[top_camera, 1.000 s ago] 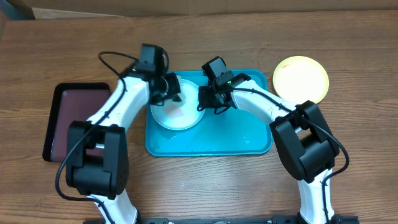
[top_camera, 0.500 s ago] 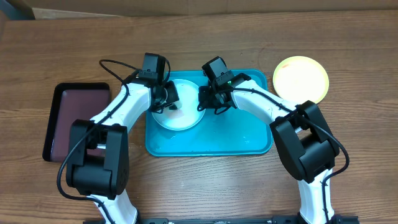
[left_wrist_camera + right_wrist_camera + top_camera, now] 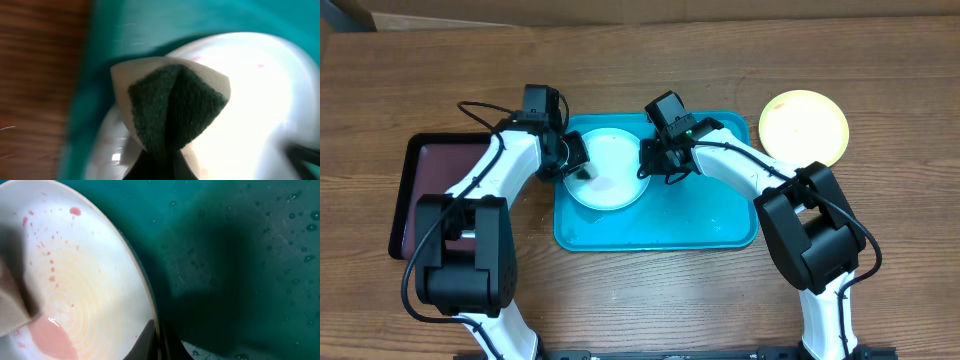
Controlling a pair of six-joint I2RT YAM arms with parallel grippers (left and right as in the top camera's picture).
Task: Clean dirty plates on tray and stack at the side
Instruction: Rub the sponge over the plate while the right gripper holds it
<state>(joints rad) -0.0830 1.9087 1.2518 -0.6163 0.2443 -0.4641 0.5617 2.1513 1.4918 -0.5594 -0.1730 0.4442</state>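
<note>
Now tray long axis L-R, plate in left half.

White arm links, chunky black joints

worktop: brown wood grain, matte | far edge: tan strip, maybe cardboard | light: bright, soft shadows

- Tray: turquoise.
- Plate at the right hand: white, pink-red specks, pink puddle.
- Sponge in the left hand: dark green, cream border.
- Worktop: brown woodgrain.
</note>
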